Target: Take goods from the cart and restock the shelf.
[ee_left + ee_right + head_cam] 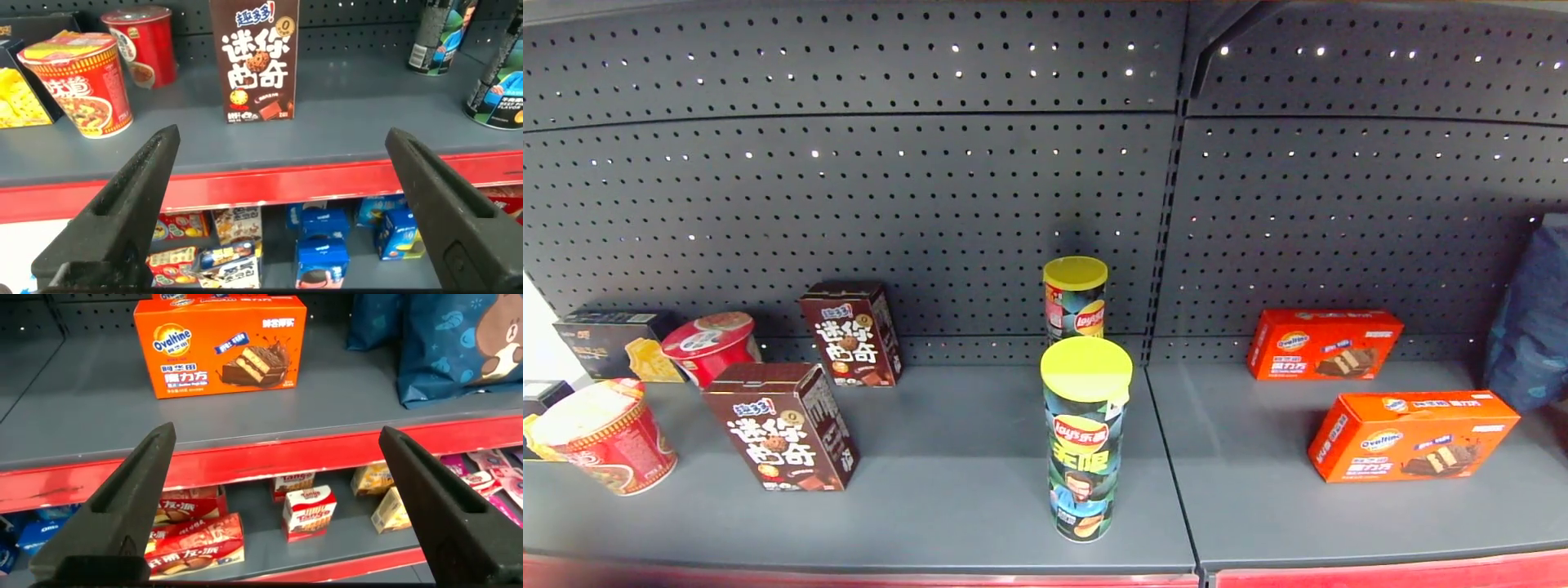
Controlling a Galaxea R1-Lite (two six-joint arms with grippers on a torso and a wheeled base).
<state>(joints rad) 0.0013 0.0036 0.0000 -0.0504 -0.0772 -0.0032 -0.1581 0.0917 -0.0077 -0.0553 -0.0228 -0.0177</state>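
Note:
The grey shelf (pixel 964 465) holds two yellow-lidded chip cans (pixel 1086 433) in a row at the centre. Two brown cookie boxes (pixel 783 426) stand to the left and two orange boxes (pixel 1409 433) lie to the right. My left gripper (pixel 282 137) hangs open and empty in front of the shelf's red edge (pixel 270 184), facing the front brown cookie box (pixel 255 61) and a red noodle cup (pixel 78 82). My right gripper (pixel 277 433) is open and empty too, in front of the front orange box (pixel 221 347).
Red noodle cups (pixel 605 437) and a black box (pixel 613 343) fill the shelf's left end; a blue bag (pixel 1531 327) sits at the right end. A lower shelf carries blue packs (pixel 319 245) and red boxes (pixel 196 539). Bare shelf lies between the cookie boxes and cans.

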